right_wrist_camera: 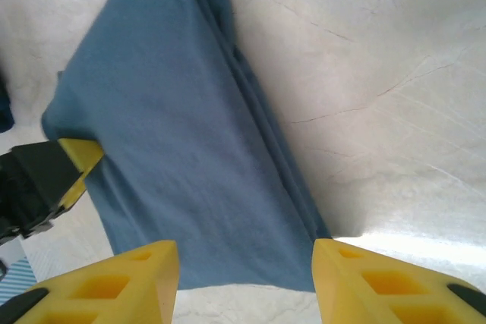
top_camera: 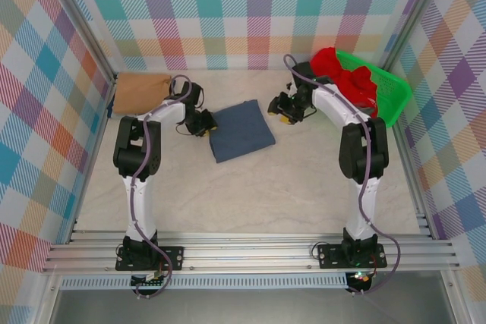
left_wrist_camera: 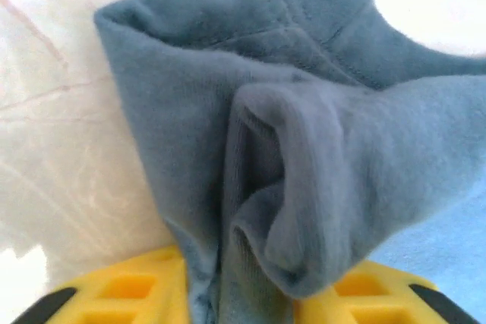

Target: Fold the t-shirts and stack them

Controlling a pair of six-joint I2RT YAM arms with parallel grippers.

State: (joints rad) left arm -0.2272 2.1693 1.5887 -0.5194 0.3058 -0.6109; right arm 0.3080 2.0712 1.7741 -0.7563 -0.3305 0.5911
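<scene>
Out to the left of the left gripper (top_camera: 203, 122), a little farther back, the tan shirt (top_camera: 141, 92) lies flat on the table (top_camera: 288, 187), well apart from it. The left gripper is clamped on the blue shirt (top_camera: 241, 132), with a thick bunched fold of cloth pinched between its yellow fingers (left_wrist_camera: 129, 290). The rest of that shirt lies folded just to its right, between the two grippers. Over to the right gripper (top_camera: 284, 109): its jaws are spread, holding nothing, with the blue shirt's near edge lying flat between and ahead of its fingertips. To its right, near but apart, the red shirt (top_camera: 351, 80) is heaped in the green basket (top_camera: 396, 90).
</scene>
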